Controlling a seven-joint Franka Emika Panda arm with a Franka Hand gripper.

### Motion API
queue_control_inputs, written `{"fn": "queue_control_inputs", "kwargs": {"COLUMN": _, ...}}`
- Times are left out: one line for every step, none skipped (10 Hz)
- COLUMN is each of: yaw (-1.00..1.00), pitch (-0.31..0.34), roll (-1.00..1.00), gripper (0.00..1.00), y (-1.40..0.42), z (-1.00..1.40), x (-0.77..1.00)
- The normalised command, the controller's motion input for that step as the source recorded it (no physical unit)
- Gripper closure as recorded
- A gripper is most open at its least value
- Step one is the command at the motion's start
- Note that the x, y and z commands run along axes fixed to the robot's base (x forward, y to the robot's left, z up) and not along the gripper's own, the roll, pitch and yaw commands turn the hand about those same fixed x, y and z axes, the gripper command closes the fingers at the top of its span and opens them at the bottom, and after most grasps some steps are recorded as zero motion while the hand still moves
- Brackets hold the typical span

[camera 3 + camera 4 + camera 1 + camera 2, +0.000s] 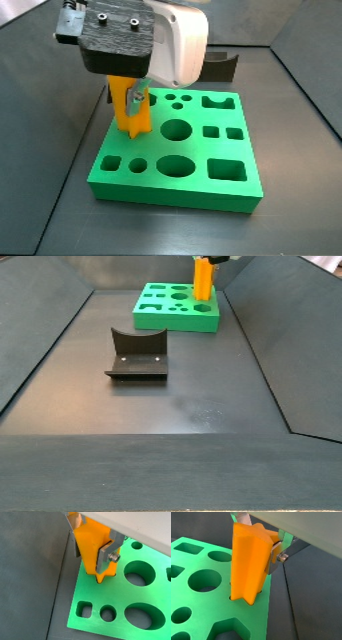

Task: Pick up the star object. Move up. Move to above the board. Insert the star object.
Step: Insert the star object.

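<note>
Star object held upright at the board's edge holes.

The orange star object (249, 564) stands upright, its lower tip entering a hole in the top face of the green board (113, 623). The gripper (100, 549) pinches its upper part; a silver finger (107, 556) lies flat against its side. In a side view, the dark fixture (136, 354) stands on the floor, well apart, nearer than the board.

Even overhead light, soft shadows on the dark floor (174, 406); wrist views slightly blurred up close.
</note>
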Motion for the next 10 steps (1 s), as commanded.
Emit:
{"fn": "queue_control_inputs", "kwargs": {"yaw": 0.00, "pitch": -0.020, "roll": -0.01, "gripper": 1.00, "y": 0.00, "z": -0.10, "x": 0.00}}
{"fn": "queue_control_inputs", "kwargs": {"yaw": 0.00, "pitch": 0.000, "roll": 0.00, "gripper": 1.00, "y": 0.00, "z": 0.00, "x": 0.00}}
{"fn": "queue_control_inputs", "kwargs": {"yaw": 0.02, "pitch": 0.039, "roll": 0.18, "gripper": 1.00, "y": -0.12, "z": -0.15, "x": -0.01}}
{"fn": "queue_control_inputs", "kwargs": {"yaw": 0.00, "pitch": 0.230, "roll": 0.00, "gripper": 1.00, "y": -0.01, "z": -0.70, "x": 0.00}}
{"fn": "queue_control_inputs", "kwargs": {"yaw": -0.35, "pitch": 0.286, "roll": -0.13, "gripper": 1.00, "y": 0.00, "z": -0.51, "x": 0.12}}
{"fn": "queue_control_inputs", "kwargs": {"yaw": -0.54, "pitch": 0.340, "roll": -0.17, "gripper": 1.00, "y": 0.01, "z": -0.35, "x": 0.03}}
{"fn": "queue_control_inputs", "kwargs": {"yaw": -0.39, "pitch": 0.321, "roll": -0.14, "gripper": 1.00, "y": 0.00, "z": -0.41, "x": 0.15}}
{"fn": "queue_control_inputs", "kwargs": {"yaw": -0.02, "pitch": 0.037, "roll": -0.10, "gripper": 1.00, "y": 0.01, "z": -0.13, "x": 0.06}}
{"fn": "queue_control_inputs", "kwargs": {"yaw": 0.00, "pitch": -0.010, "roll": 0.00, "gripper": 1.00, "y": 0.00, "z": 0.00, "x": 0.00}}
{"fn": "queue_control_inputs", "kwargs": {"yaw": 0.00, "pitch": 0.000, "roll": 0.00, "gripper": 1.00, "y": 0.00, "z": 0.00, "x": 0.00}}
